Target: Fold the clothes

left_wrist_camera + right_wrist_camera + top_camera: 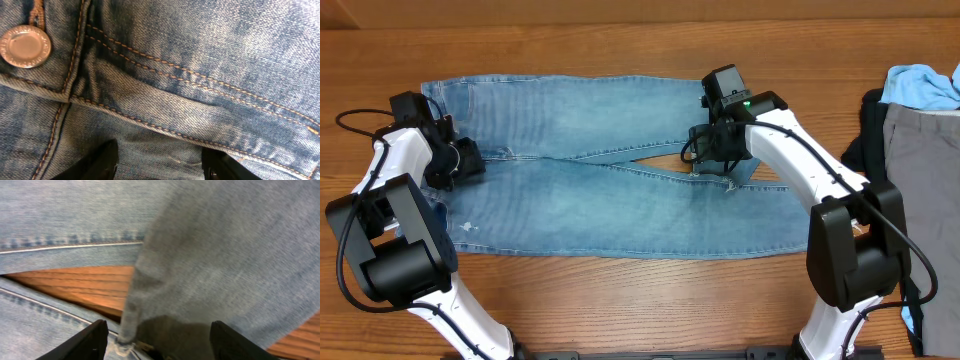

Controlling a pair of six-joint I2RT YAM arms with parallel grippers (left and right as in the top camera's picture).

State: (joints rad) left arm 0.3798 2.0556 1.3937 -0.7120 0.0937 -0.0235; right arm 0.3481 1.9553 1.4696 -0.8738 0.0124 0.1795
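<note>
The light-blue denim jeans (610, 205) lie flat across the wooden table, waist to the left, legs to the right, with a gap of bare wood between the legs. My left gripper (455, 165) is down on the waist; in the left wrist view its fingers (160, 165) stand apart on the denim by the fly seam, below the metal button (25, 46). My right gripper (720, 165) is at the end of the upper leg. In the right wrist view its fingers (157, 342) are wide apart with a raised fold of the jeans (225, 265) between them.
A pile of other garments lies at the right edge of the table: a sky-blue one (923, 85), a grey one (923, 160) and a black one (868, 130). Bare table (620, 50) shows behind and in front of the jeans.
</note>
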